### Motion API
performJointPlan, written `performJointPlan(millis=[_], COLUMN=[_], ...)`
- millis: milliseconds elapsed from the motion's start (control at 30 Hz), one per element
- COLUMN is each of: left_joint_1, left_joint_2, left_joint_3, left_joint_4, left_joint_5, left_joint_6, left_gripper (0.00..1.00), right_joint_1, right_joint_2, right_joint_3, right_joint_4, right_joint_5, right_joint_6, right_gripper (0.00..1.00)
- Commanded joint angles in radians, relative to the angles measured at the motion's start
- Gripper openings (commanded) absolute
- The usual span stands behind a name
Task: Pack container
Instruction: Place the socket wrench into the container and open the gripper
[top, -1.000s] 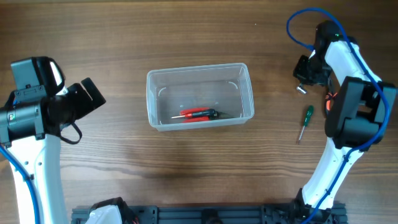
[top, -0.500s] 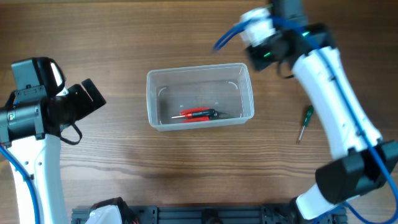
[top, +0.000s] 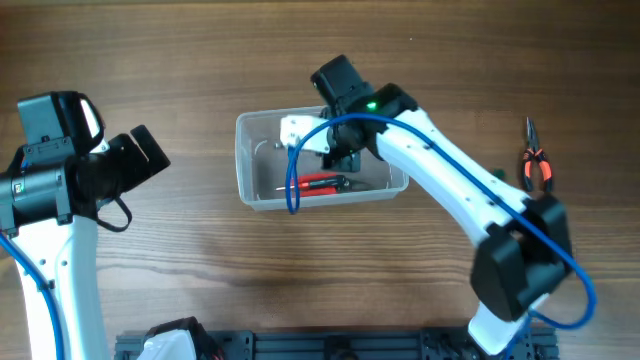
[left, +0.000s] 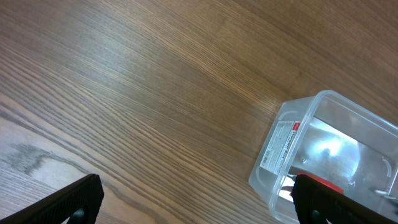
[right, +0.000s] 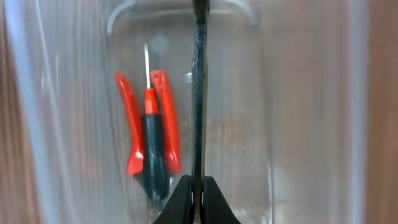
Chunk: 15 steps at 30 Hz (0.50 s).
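Your right hand is clenched on a thin dark rod over the clear tub. The tub sits mid-desk with red-handled tools inside. Your left hand hangs released, well left of the tub.

Right arm across the middle and right of the frame wore white shells between black joint housings, a blue cable looped beside it, a green light glowed on its black wrist, left arm at the left edge was white and black too, left gripper had black fingers, perhaps matte plastic
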Motion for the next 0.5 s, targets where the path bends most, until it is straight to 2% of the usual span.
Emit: performJointPlan(millis=[0, 233, 300, 367, 467], left_joint_1=[0.005, 0.005, 0.005, 0.005, 0.005], left_joint_2=[0.003, 0.003, 0.003, 0.003, 0.003], left_joint_3=[0.013, 0.013, 0.013, 0.013, 0.013], left_joint_4=[0.003, 0.002, 0.002, 0.002, 0.002], left_joint_5=[0.011, 0.011, 0.011, 0.011, 0.011], left_joint_6=[-0.001, -0.001, -0.001, -0.001, -0.001], left_gripper=[1.0, 1.0, 1.0, 1.0, 1.0], right_joint_1=[-0.002, -0.003, -0.003, -0.003, -0.003], right_joint_2=[0.079, 0.189, 0.192, 0.192, 0.192], right_joint_3=[-0.005, -0.005, -0.005, -0.005, -0.005], right_joint_4=[0.056, 0.146, 0.151, 0.166, 0.169], right_joint_5=[-0.057, -0.057, -0.057, -0.045, -0.025], right_joint_6=[-0.116, -0.014, -0.009, 0.022, 0.045], right_gripper=[0.04, 0.06, 0.14, 0.33, 0.47])
